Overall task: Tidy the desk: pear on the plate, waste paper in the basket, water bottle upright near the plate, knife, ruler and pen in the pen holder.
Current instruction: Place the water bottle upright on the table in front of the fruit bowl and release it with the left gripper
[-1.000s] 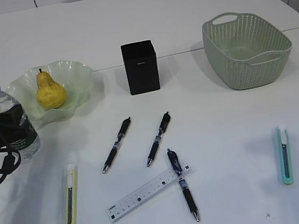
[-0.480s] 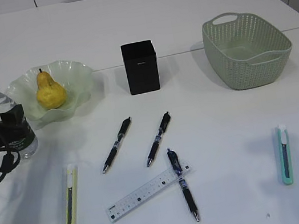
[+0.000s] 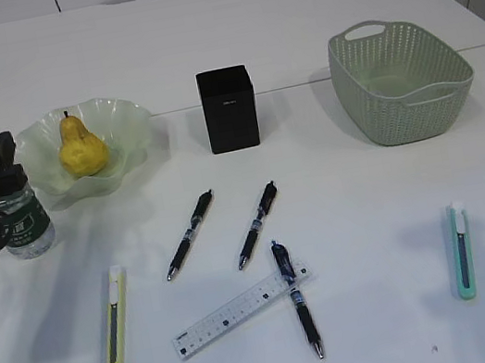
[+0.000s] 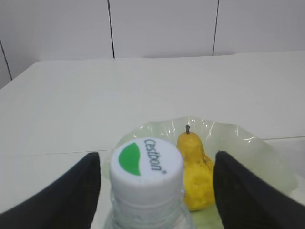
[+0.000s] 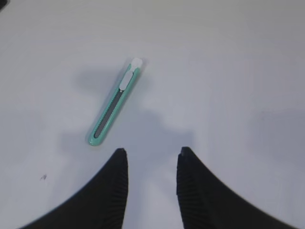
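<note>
Read "Cestbon" on the water bottle's [image 4: 147,191] white cap [image 4: 146,163]; left gripper [image 4: 155,186] jaws spread wide, clear of it; right gripper [image 5: 151,179] partly open, empty

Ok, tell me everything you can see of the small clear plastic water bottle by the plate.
The small clear plastic water bottle stands upright on the large white desk, just left of the pale green ruffled glass plate and apart from it. Its white cap carries a green leaf mark and lettering; a dark green label wraps the middle. The left gripper straddles the neck, fingers clear of the cap on both sides.
</note>
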You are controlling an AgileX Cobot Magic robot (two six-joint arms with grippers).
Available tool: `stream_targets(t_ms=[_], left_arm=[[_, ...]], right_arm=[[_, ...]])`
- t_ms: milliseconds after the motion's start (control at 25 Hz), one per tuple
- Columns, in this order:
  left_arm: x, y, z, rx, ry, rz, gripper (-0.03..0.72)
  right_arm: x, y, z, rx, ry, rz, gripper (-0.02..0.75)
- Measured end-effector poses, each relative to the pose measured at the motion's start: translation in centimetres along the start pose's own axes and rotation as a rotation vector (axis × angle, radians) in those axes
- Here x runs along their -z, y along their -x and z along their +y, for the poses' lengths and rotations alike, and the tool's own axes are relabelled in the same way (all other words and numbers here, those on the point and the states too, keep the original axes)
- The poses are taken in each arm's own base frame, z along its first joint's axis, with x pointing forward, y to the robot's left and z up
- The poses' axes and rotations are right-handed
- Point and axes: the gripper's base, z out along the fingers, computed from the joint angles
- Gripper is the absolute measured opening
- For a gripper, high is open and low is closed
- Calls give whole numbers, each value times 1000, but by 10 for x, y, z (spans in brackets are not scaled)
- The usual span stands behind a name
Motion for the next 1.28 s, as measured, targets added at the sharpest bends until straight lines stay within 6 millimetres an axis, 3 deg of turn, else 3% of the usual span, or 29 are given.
stream_targets(t_ms=[520,840,1120,1280], left_arm=[[9,35,-1,5,-8,-10,531],[24,76,-1,-50,-13,-96,531],[49,109,-2,-41,-32,-40,531],[75,135,-2,-33,-51,-15,531]], right_arm=[[0,-2,0,-3,5,27,294],[0,-3,1,-5,6,28,293],[0,-7,1,-7,11,80,294],[1,-10,4,-37,44,114,294]])
